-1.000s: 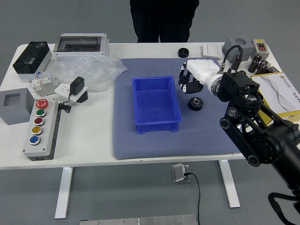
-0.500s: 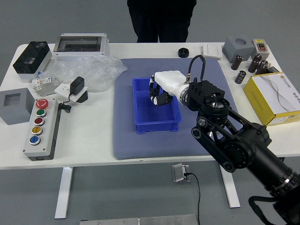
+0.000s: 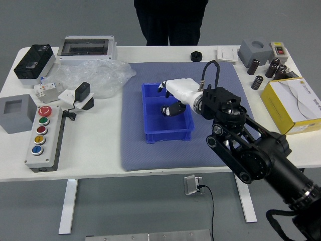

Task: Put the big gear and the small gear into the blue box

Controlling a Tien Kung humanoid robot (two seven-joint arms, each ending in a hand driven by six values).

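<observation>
One box point(image 3: 155, 136) of smooth blue plastic, rectangular and open-topped, is set on the textured grey-blue mat point(image 3: 145, 159). Over it the white-backed right hand point(image 3: 186, 93) is reached in from the right, its fingers point(image 3: 162, 87) parted wide. A dark piece point(image 3: 164, 111) is seen by the thumb, within the box's outline; whether it is a gear or a fingertip cannot be told. A round black disc point(image 3: 196, 56) is placed at the mat's far edge, and it cannot be told whether it is a gear.

The mat is carried by a white surface point(image 3: 95, 150). On its left are laid crinkled clear plastic point(image 3: 106, 75) and a grey panel point(image 3: 48, 159) with round coloured buttons; on its right, a yellow carton point(image 3: 281, 111) is topped with white paper point(image 3: 297, 98). Grey floor point(image 3: 125, 206) is seen beyond the edges, and at the far side a person point(image 3: 170, 20) in black is partly shown.
</observation>
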